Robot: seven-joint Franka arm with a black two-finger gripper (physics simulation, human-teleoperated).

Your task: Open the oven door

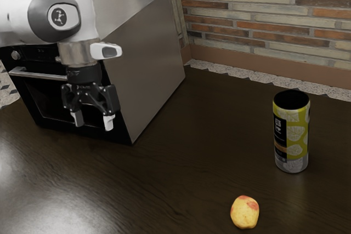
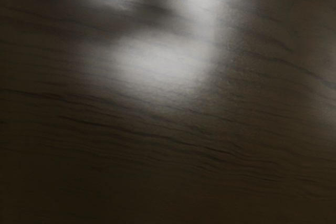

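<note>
Apparently shut: door (image 1: pixel 46 101) at left of frame

The door looks like dark glass in a black surround, on the front of the boxy, metal-sided oven (image 1: pixel 145 61). Across its top, at the frame's upper left, runs a slim silvery handle (image 1: pixel 34 74). The tool (image 1: pixel 93 120) hangs before the door's lower part with its fingers spread, grasping nothing. I judge the door stiff and fairly heavy, likely to swing on a hinge, and its glass slippery. The handle is the place to take hold, so the tool should rise and close around the bar.
</note>
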